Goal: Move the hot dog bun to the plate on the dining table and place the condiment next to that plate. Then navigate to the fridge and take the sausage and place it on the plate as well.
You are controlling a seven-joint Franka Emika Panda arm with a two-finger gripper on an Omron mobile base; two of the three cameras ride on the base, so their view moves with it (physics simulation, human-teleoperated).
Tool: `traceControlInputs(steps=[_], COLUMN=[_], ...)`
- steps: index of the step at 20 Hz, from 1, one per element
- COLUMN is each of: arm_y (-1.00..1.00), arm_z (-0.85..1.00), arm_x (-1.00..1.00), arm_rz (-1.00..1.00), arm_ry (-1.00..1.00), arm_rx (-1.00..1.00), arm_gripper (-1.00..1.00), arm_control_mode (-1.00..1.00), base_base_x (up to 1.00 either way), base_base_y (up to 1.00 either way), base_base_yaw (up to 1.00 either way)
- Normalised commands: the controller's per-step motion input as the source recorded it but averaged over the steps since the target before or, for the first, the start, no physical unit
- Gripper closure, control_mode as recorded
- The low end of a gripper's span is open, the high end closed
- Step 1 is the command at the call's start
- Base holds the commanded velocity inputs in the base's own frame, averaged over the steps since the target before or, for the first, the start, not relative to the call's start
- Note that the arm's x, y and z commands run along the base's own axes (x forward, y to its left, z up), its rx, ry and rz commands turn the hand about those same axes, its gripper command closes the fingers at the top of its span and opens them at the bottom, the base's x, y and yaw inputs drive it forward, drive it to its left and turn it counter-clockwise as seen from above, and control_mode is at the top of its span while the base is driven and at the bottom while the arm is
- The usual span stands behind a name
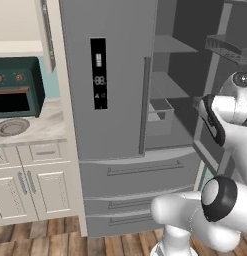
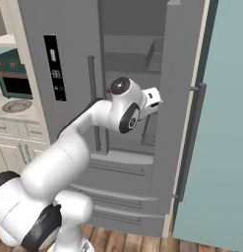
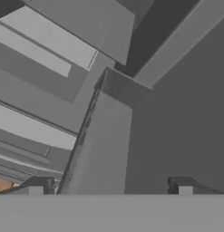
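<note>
The fridge point(image 1: 110, 75) stands before me with its left door shut and its right door point(image 2: 182, 113) swung open. My arm reaches into the open right half at mid-shelf height, and its white hand point(image 2: 151, 100) sits just inside the opening. In the hand view my gripper point(image 3: 111, 189) is open, the two fingertips point(image 3: 40, 186) far apart with nothing between them, facing bare grey shelves and inner walls. A grey bin point(image 1: 160, 117) sits on a shelf left of the hand. The sausage, bun, condiment and dining-table plate are out of view.
Left of the fridge a teal oven point(image 1: 15, 85) sits on a marble counter point(image 1: 42, 127) over white cabinets point(image 1: 30, 182). Three freezer drawers point(image 1: 140, 172) lie below the fridge doors. A teal wall point(image 2: 224, 147) runs to the right of the open door. The floor is wood.
</note>
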Motion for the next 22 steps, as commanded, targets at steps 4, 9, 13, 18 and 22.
traceControlInputs(steps=[4, 9, 13, 18, 22], arm_y=[0.89, 1.0, 1.0, 1.0, 1.0], arm_z=[0.0, 0.0, 0.03, 0.1, 0.15], arm_x=[-0.24, 0.0, 0.1, 0.23, 0.18], arm_rz=[0.0, 0.0, 0.0, -0.01, -0.01], arm_ry=[-0.09, 0.01, 0.04, 0.03, 0.02], arm_rx=[0.0, 0.05, 0.13, 0.13, 0.15], arm_gripper=[-1.0, -1.0, -1.0, -1.0, -1.0], arm_control_mode=[-1.0, -1.0, -1.0, -1.0, -1.0], base_base_x=[0.0, 0.0, 0.0, 0.0, 0.0], base_base_y=[0.0, 0.0, 0.0, 0.0, 0.0], base_base_yaw=[0.0, 0.0, 0.0, 0.0, 0.0])
